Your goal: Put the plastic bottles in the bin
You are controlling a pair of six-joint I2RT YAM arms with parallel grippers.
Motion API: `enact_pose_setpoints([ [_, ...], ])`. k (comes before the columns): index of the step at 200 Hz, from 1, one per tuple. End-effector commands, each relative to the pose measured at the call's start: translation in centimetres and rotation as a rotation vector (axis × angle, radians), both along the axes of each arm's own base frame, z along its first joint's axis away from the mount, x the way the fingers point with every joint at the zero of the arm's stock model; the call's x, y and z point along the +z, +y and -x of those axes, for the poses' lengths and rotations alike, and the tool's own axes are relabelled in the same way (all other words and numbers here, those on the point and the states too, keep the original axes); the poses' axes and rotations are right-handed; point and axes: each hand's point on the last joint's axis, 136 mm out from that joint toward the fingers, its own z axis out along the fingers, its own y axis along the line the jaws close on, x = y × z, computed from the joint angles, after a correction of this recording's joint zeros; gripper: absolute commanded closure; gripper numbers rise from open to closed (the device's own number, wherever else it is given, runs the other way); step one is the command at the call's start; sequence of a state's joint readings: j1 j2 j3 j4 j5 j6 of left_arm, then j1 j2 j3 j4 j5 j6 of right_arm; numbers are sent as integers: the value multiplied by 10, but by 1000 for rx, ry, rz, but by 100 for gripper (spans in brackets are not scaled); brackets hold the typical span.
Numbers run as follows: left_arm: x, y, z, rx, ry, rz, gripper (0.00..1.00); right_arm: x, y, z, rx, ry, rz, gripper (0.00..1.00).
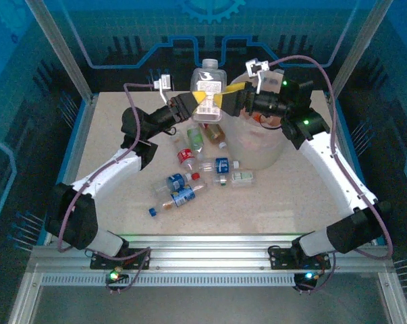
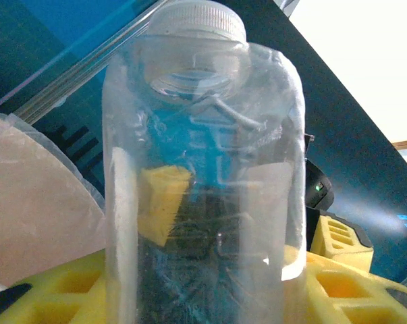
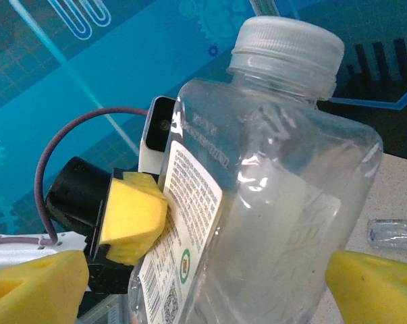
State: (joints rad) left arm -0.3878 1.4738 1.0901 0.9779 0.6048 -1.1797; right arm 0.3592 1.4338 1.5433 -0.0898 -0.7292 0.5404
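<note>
- Hidden/cut off: the bin (image 1: pixel 258 154) has its rim and far side behind the R arm (image 1: pixel 311 131); only the front wall is clear. The large clear bottle (image 1: pixel 208 82) loses its base in the wrist views.
- L gripper (image 1: pixel 198 101): fingers clamped on that bottle, upright, raised above the table (image 1: pixel 270 209) near the bin; pad (image 3: pixel 129 216) pressed on label.
- R gripper (image 1: pixel 225 98): fingers (image 3: pixel 34 283) spread wide astride the bottle; contact unclear.
- Loose bottles (image 1: pixel 193 177) lie on the table beside the bin.

Clear white-capped bottle (image 3: pixel 291 202), white black-print label (image 3: pixel 190 223); translucent whitish bin (image 1: pixel 264 152)
</note>
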Motion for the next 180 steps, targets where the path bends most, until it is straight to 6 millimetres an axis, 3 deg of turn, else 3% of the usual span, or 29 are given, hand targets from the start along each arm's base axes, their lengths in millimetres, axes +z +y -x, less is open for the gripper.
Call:
enact_pose_setpoints([
  [1, 40, -1, 58, -93, -187, 13, 82, 1, -3, -11, -54, 5, -18, 7],
  [61, 40, 6, 67, -39, -207, -30, 82, -4, -21, -9, -130, 19, -40, 8],
  [127, 40, 4, 63, -66, -190, 2, 82, 20, 12, 15, 48, -25, -105, 16],
  [180, 40, 1, 61, -91, -183, 22, 81, 25, 24, 13, 77, -17, -118, 28],
])
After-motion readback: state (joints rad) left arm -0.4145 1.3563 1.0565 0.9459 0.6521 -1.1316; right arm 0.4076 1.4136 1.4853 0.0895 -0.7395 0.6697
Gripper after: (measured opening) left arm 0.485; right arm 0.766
